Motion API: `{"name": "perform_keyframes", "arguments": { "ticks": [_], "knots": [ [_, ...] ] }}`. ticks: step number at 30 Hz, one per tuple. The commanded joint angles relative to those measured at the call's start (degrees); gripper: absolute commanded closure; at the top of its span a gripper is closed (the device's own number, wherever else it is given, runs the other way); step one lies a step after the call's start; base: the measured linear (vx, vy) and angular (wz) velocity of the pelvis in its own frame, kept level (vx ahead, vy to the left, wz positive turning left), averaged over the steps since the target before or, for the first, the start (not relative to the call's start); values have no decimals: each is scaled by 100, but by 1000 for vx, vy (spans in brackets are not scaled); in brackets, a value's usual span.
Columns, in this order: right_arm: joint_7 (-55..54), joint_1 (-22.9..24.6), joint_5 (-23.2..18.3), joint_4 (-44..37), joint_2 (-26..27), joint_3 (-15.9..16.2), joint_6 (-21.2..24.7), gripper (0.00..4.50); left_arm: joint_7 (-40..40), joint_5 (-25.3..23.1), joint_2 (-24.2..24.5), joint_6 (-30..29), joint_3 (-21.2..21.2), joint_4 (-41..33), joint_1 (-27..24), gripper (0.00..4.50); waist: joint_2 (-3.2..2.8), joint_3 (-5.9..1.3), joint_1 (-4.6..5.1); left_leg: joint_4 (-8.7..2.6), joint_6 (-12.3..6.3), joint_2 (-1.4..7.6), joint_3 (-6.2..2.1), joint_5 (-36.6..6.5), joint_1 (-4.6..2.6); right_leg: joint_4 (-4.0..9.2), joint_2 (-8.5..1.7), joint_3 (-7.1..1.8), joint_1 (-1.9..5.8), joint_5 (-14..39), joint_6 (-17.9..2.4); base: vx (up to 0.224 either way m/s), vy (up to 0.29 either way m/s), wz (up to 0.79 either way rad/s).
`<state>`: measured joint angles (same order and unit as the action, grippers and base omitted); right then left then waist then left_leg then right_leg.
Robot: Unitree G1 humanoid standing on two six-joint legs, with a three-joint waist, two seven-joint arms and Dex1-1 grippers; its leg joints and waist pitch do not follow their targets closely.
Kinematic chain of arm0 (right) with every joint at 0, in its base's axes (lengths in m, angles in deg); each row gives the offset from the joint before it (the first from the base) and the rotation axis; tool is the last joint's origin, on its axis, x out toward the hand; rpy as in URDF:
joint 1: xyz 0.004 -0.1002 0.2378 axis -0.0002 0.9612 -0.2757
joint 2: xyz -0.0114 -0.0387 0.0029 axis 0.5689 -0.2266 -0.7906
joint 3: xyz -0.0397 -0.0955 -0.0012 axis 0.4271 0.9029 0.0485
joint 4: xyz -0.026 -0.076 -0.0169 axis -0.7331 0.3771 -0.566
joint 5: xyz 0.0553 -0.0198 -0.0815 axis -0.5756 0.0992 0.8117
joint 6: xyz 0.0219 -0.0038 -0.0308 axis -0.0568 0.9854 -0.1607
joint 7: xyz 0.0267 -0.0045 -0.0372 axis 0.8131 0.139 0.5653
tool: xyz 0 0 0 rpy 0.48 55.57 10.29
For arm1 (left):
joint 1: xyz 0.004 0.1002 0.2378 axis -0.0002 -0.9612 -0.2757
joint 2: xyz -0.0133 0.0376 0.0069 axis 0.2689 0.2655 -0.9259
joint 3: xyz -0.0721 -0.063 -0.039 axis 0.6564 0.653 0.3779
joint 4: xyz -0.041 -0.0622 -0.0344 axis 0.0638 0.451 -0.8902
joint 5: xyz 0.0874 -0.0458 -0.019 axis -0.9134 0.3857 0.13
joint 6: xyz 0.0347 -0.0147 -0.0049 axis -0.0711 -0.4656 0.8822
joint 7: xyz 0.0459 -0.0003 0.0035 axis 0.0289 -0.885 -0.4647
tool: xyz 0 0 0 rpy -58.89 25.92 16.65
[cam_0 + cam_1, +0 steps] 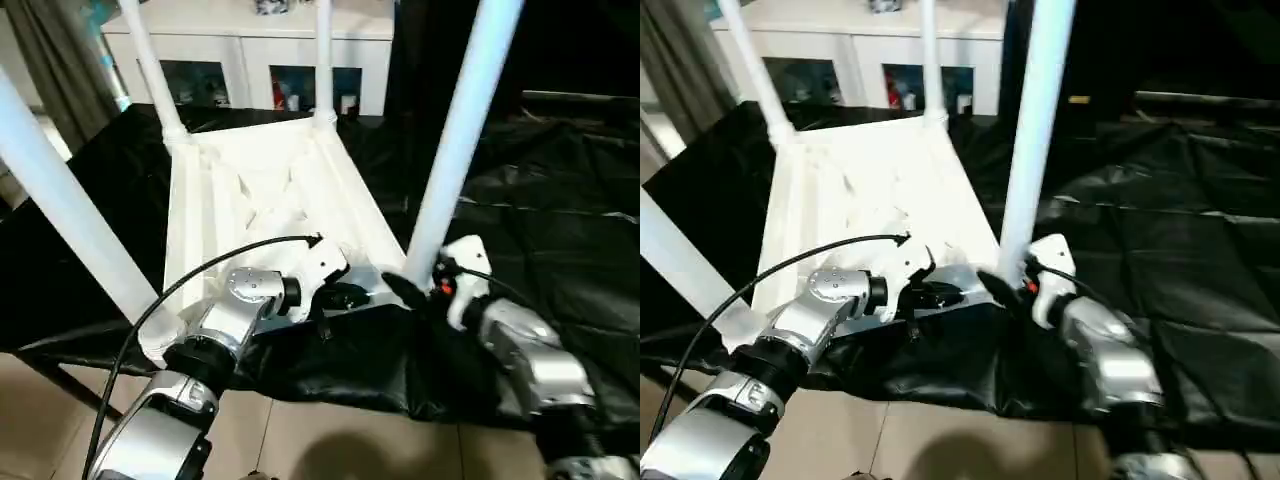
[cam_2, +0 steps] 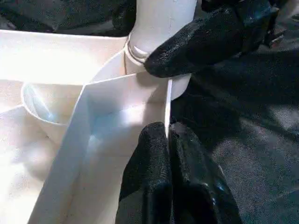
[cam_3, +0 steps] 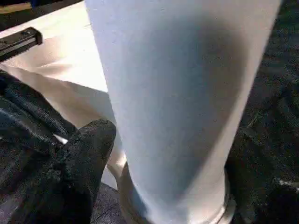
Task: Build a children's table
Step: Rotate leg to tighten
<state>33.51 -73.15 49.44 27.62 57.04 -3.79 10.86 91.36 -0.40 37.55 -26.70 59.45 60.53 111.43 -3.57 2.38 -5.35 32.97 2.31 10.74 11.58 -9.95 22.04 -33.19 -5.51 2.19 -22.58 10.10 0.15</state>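
Table top (image 1: 260,190): the white ribbed underside is turned upward, laid on a black sheet (image 1: 560,200) that is spread over the work surface.
Legs: four white tubes are seated upright in the corner sockets; the near right leg (image 1: 455,140) is the one being handled.
Left gripper (image 2: 168,140): its black fingers are pressed together on the thin white rim of the top, close to the near right socket.
Right gripper (image 3: 168,186): the near right leg is flanked by its fingers just above the socket collar; one finger (image 3: 86,154) is seen beside the tube, and the other seems to lie on the far side, though contact cannot be judged clearly.
Cabinet (image 1: 250,60): a white glass-door unit is seen behind the table.
Floor (image 1: 330,440): pale tiles are visible below the sheet's near edge.
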Motion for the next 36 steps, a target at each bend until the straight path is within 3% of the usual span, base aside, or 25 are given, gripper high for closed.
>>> {"name": "perform_keyframes", "arguments": {
  "ticks": [1, 2, 4, 8, 10, 13, 15, 19, 23, 26, 27, 29, 31, 32, 34, 36],
  "knots": [
    [956, 187, -225, -348, -148, 457, -13, 84, -302, 147, -57, 57, 184, -33, 19, 450, 138, -304, 13, -372, -426, 232, -87, -1245, -133, 397, -278, -149, 171, 1189, -1197, 0, 0, 0],
    [1259, 256, -304, -462, -466, 367, 63, 84, -216, 178, -25, 41, 186, -86, -19, 450, 149, -311, -35, -341, -551, 246, -81, -1079, -119, 366, -273, -142, 198, 1039, -1211, 0, 0, 0],
    [1333, 275, -328, -494, -553, 332, 106, 84, -180, 189, -15, 40, 180, -109, -35, 450, 137, -307, -52, -336, -686, 239, -88, -934, -61, 342, -282, -126, 220, 997, -1179, 0, 0, 0],
    [1662, 315, -462, -531, -968, 106, 161, 84, -83, 210, 17, 32, 159, -218, -108, 450, 129, -295, -41, -347, -597, 242, -88, -1143, -96, 405, -282, -119, 183, 1517, -1131, 0, 0, 0],
    [1735, 321, -493, -532, -1103, 26, 149, 84, -42, 211, 32, 38, 144, -269, -138, 450, 132, -298, -42, -352, -592, 246, -98, -1091, -76, 398, -276, -113, 198, 1514, -1096, 0, 0, 0],
    [2158, 533, -813, -938, -1628, -178, 534, 84, 98, 247, 65, 7, 116, -507, -277, 450, 143, -294, -53, -342, -694, 256, -100, -1029, -59, 381, -271, -114, 211, 1353, -1107, 0, 0, 0],
    [2295, 608, -897, -1039, -1738, -187, 635, 84, 127, 256, 72, -8, 108, -565, -317, 450, 159, -290, -31, -332, -740, 235, -97, -1017, -36, 385, -265, -99, 224, 1335, -1117, 0, 0, 0],
    [2635, 888, -1165, -1484, -2008, -155, 1019, 84, 114, 272, 86, -38, 93, -674, -407, 450, 144, -267, -42, -347, -730, 256, -102, -1088, -58, 415, -271, -111, 194, 1551, -1068, 0, 0, 0],
    [2389, 965, -1382, -1969, -1808, -90, 1217, 84, 64, 417, 45, -161, 192, -1011, -554, 450, 116, -245, 5, -377, -664, 259, -116, -1165, -53, 418, -260, -107, 171, 1605, -1050, 0, 0, 0],
    [2354, 970, -1379, -2075, -1697, 49, 1265, 80, 158, 546, 66, -397, 202, -1364, -682, 406, 96, -243, 11, -376, -618, 262, -116, -1133, -59, 396, -268, -113, 160, 1506, -1125, 0, 0, 0],
    [2318, 980, -1344, -2137, -1600, 182, 1270, 80, 251, 643, 116, -624, 174, -1753, -846, 392, 106, -231, 17, -371, -636, 255, -109, -1090, -36, 393, -261, -111, 163, 1365, -1174, 0, 0, 0],
    [2208, 959, -1254, -2133, -1462, 306, 1227, 80, 286, 748, 185, -888, 149, -2282, -1081, 372, 65, -261, 19, -366, -684, 286, -119, -895, -39, 336, -244, -110, 161, 919, -1293, 0, 0, 0],
    [2092, 920, -1143, -2069, -1362, 367, 1136, 80, 249, 812, 216, -1047, 160, -2607, -1227, 349, 88, -254, 36, -345, -728, 284, -110, -750, -39, 292, -230, -108, 152, 467, -1392, 0, 0, 0],
    [1962, 871, -1034, -1981, -1264, 413, 1032, 80, 151, 859, 258, -1170, 197, -2976, -1406, 341, 91, -218, 42, -348, -771, 271, -101, -720, -17, 293, -225, -110, 137, 368, -1401, 0, 0, 0],
    [1946, 864, -1022, -1971, -1253, 419, 1019, 80, 137, 864, 264, -1184, 202, -3023, -1429, 327, 92, -187, 46, -359, -750, 265, -93, -884, -35, 325, -224, -113, 136, 590, -1384, 0, 0, 0],
    [1470, 659, -748, -1632, -997, 423, 776, 80, -43, 989, 334, -1477, 271, -3818, -1908, 305, 85, -109, 81, -416, -588, 291, -111, -1106, -25, 341, -250, -121, 129, 894, -1348, 0, 0, 0]
  ]
}}
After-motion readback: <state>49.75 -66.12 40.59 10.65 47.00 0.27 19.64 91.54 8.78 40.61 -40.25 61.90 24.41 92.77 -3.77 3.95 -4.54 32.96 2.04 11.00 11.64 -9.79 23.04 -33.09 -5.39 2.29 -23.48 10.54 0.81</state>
